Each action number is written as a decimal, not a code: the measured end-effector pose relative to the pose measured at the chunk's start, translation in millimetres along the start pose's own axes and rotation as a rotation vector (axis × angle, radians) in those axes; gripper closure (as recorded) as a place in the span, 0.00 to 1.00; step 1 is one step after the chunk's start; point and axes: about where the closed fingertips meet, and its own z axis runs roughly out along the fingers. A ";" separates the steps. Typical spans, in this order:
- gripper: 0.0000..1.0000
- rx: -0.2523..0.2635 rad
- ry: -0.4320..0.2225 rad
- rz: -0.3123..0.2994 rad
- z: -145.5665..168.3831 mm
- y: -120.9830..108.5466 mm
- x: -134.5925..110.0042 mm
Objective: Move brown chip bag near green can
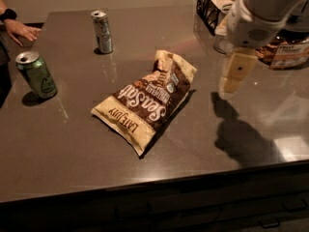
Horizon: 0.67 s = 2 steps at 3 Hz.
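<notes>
Dim warm light, glare (291, 150) on table (72, 170), dark shadow (241, 138) under claw (235, 77) at right.

Dark shiny table (72, 149): big crinkly brown chip bag (147, 103) flat in mid, short green can (36, 75) L, slim silver can (102, 31) back. My cream gripper (231, 81) hangs over R side.

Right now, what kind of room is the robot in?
Probably a snack kitchen or break room: a dark countertop holds the brown chip bag, the green can and a wire basket. The gripper hangs above the counter beside the bag.
</notes>
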 end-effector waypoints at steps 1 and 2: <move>0.00 -0.003 -0.006 -0.088 25.1 -18.9 -13.4; 0.00 -0.016 -0.016 -0.164 41.9 -27.3 -28.0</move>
